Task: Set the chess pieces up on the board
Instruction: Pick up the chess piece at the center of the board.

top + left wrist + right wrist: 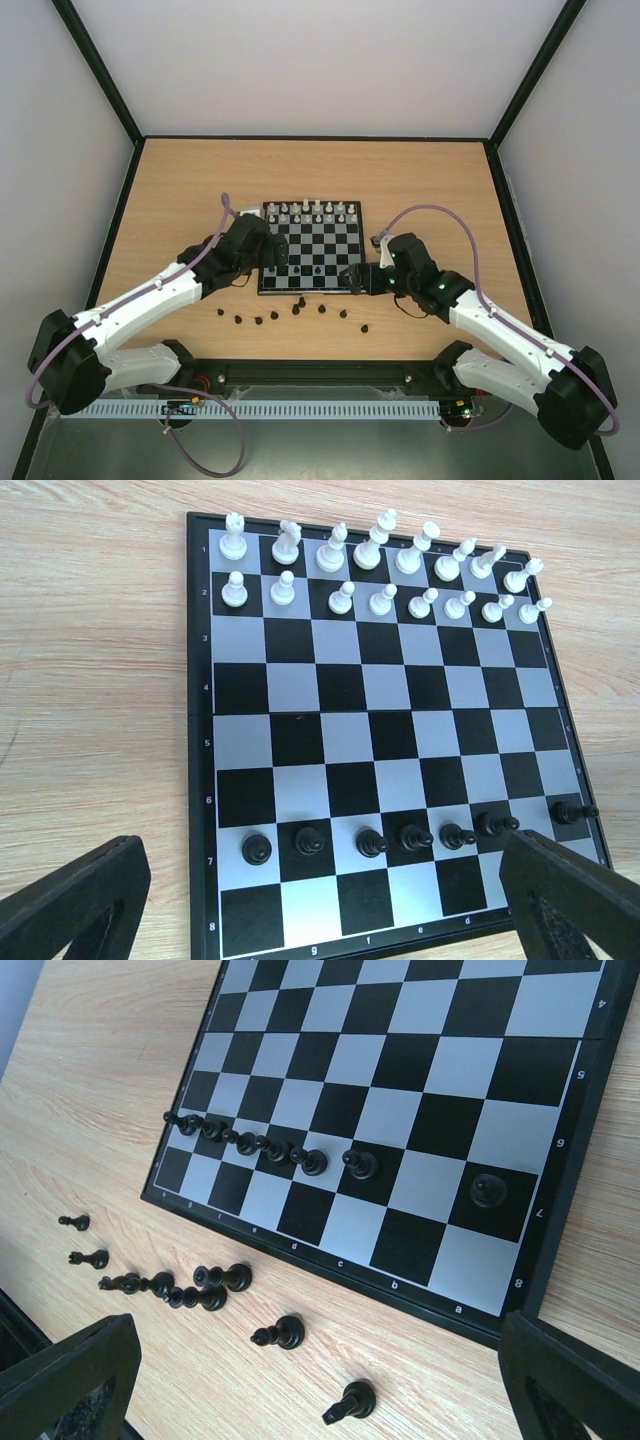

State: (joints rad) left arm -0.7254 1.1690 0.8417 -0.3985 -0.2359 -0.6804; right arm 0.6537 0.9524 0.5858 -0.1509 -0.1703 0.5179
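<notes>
The board (pixel 318 246) lies mid-table. White pieces (pixel 380 550) fill its two far rows. Several black pawns (pixel 372 842) stand in a row near its front edge, also seen in the right wrist view (pixel 272 1150); one square in that row is bare. Several black pieces (pixel 297 311) stand loose on the table in front of the board, and show in the right wrist view (pixel 280 1333). My left gripper (pixel 270 262) hovers open and empty over the board's near left corner (pixel 250 920). My right gripper (pixel 352 277) is open and empty at the near right corner, above the loose pieces.
The wooden table (pixel 440 190) has dark raised edges and white walls around it. One upright black piece (pixel 350 1401) stands closest between the right fingers (pixel 70 1380).
</notes>
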